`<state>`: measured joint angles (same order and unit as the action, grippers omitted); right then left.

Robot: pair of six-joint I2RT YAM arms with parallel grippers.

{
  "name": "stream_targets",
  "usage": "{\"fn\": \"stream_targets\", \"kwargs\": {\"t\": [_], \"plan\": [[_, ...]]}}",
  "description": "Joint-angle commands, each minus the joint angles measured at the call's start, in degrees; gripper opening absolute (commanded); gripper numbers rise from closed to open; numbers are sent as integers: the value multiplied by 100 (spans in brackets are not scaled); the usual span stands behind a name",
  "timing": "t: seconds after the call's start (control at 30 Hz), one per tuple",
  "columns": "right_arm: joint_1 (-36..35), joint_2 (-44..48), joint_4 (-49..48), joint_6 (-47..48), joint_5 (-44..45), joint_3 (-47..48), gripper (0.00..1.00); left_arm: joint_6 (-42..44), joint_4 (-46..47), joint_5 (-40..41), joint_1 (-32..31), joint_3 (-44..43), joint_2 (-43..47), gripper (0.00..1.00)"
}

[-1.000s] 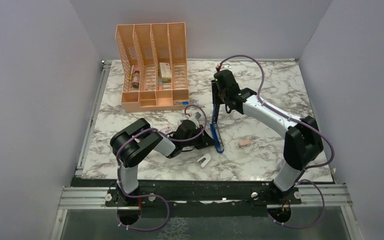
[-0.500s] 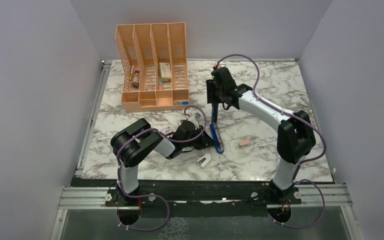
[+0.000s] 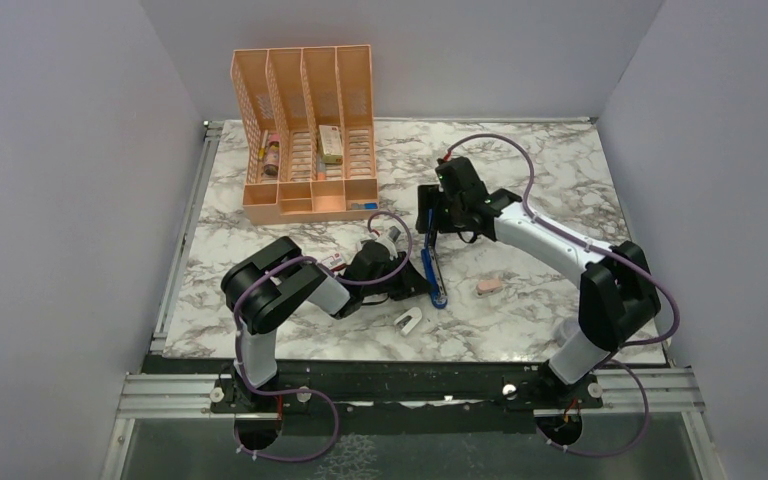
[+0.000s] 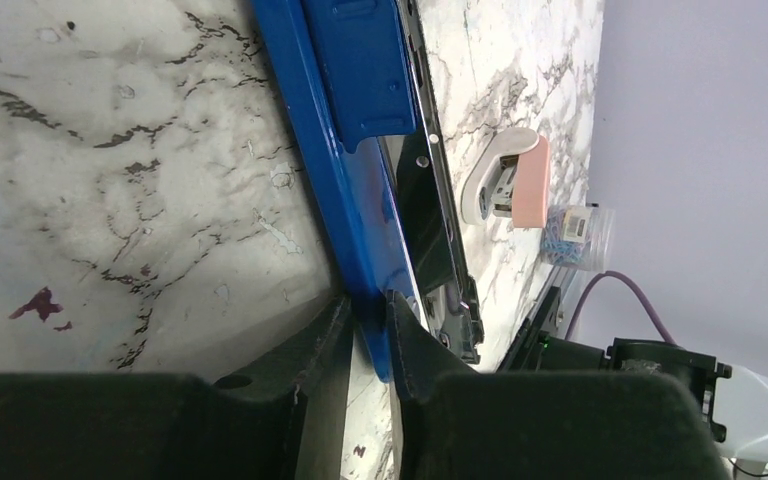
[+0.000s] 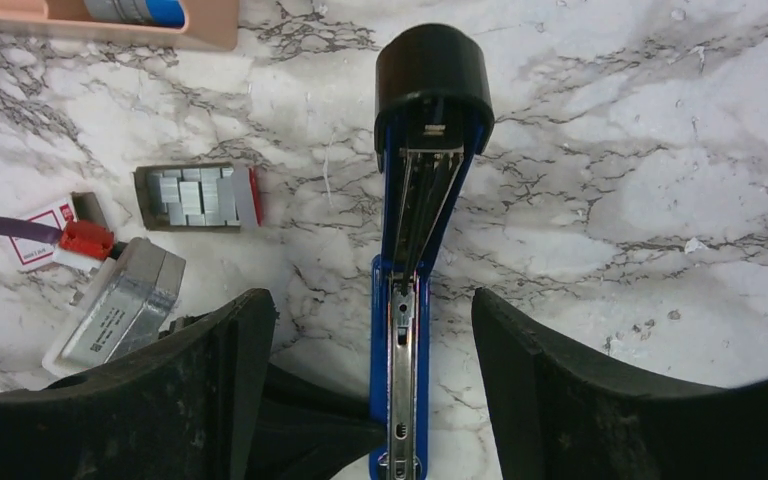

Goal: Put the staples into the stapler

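below the right gripper point(image 5: 370, 305), between its widely spread fingers, the stapler point(image 5: 415, 200) rests on the marble table point(image 5: 660, 150) with its far end raised. it is swung open: the black top arm is thrown back beyond the fingertips, and the blue magazine channel is bare and runs back under the wrist. this gripper is released and holds nothing. the left gripper point(image 4: 368, 300) straddles the stapler's other blue end, one finger close on each side. i cannot tell whether it pinches the metal or only brackets it.

off to the left of the right gripper's fingers, well apart from the stapler, the staples point(image 5: 195, 197) sit as grey strips in a small open tray. they look light, smooth and stiff along their length, but a glued strip probably snaps if squeezed or bent. the best hold is likely a gentle one across the long sides at mid-length. the tray itself seems light enough to slide when nudged.

the left arm's purple cable point(image 5: 0, 226) and wrist body crowd the tray's near side, and the orange organizer point(image 3: 305, 120) stands beyond it. the small pink stapler point(image 3: 488, 287) and white clip point(image 3: 409, 321) lie away from that path.
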<state>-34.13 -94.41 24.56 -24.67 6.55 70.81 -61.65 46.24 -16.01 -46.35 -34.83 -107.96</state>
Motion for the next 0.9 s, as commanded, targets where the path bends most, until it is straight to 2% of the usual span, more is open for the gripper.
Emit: {"fn": "stream_targets", "kwargs": {"t": [0.0, 0.17, 0.27, 0.4, 0.57, 0.87], "plan": [[-29, 320, -61, -90, -270, -176, 78, 154, -914, 80, 2, 226, -331, 23], [-58, 332, -34, -210, -305, -469, 79, 114, -931, 85, 29, 240, -283, 27], [-110, 136, 200, -443, -259, -553, 74, 99, -1003, 115, 46, 253, -237, 27], [-283, -16, 126, -558, -294, -734, 73, 42, -1029, 146, 81, 288, -219, 29], [-399, -205, 85, -570, -263, -748, 72, -28, -1046, 231, 148, 440, -56, 32], [-506, -655, 150, -575, -74, -683, 64, -201, -1134, 518, 281, 785, 485, 36]]}}
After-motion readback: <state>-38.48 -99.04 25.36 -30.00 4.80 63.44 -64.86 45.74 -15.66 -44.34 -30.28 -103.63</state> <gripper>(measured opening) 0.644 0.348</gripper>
